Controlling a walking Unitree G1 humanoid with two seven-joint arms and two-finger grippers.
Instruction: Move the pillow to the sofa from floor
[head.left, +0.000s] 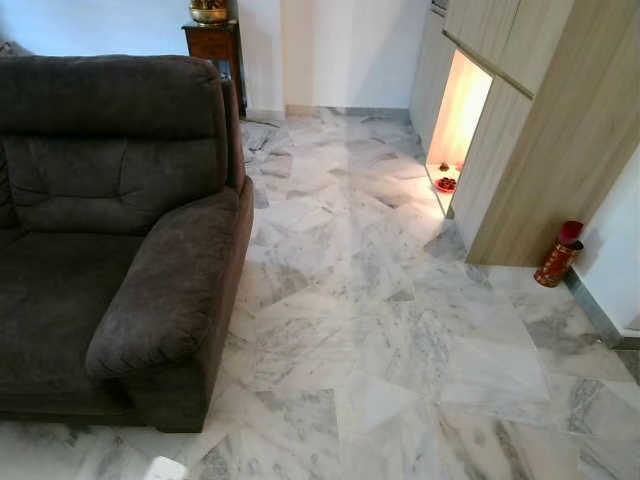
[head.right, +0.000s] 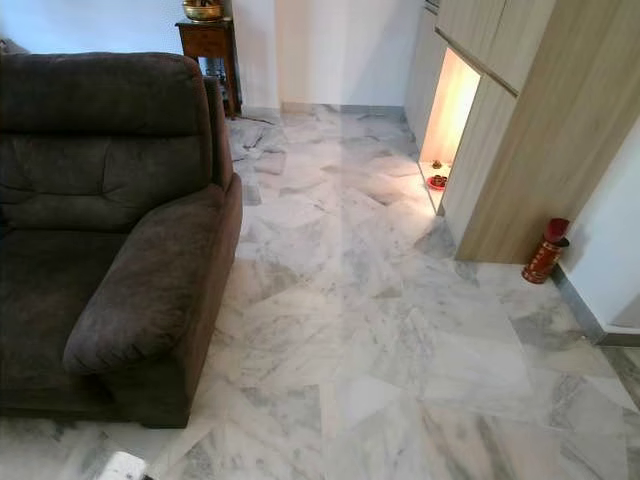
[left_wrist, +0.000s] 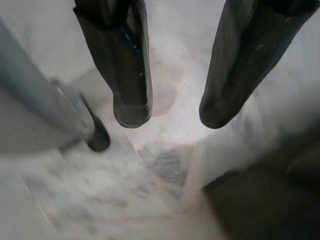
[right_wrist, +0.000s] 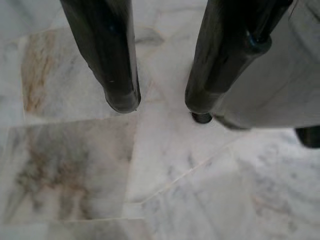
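A dark brown sofa (head.left: 110, 230) stands on the left, its padded arm (head.left: 170, 290) facing the marble floor (head.left: 380, 300). At the picture's bottom edge, just in front of the sofa, lies a small pale shape (head.left: 165, 468); I cannot tell what it is. My left gripper (left_wrist: 175, 115) hangs open over the floor tiles with nothing between its fingers, and a dark corner of the sofa (left_wrist: 265, 200) is close by. My right gripper (right_wrist: 161, 104) is also open and empty, pointing down at bare marble.
Wooden cabinets (head.left: 540, 110) with a lit niche (head.left: 460, 110) line the right wall. A red cylinder (head.left: 558, 255) stands on the floor by the cabinet's corner. A small wooden side table (head.left: 212, 45) with a brass bowl is behind the sofa.
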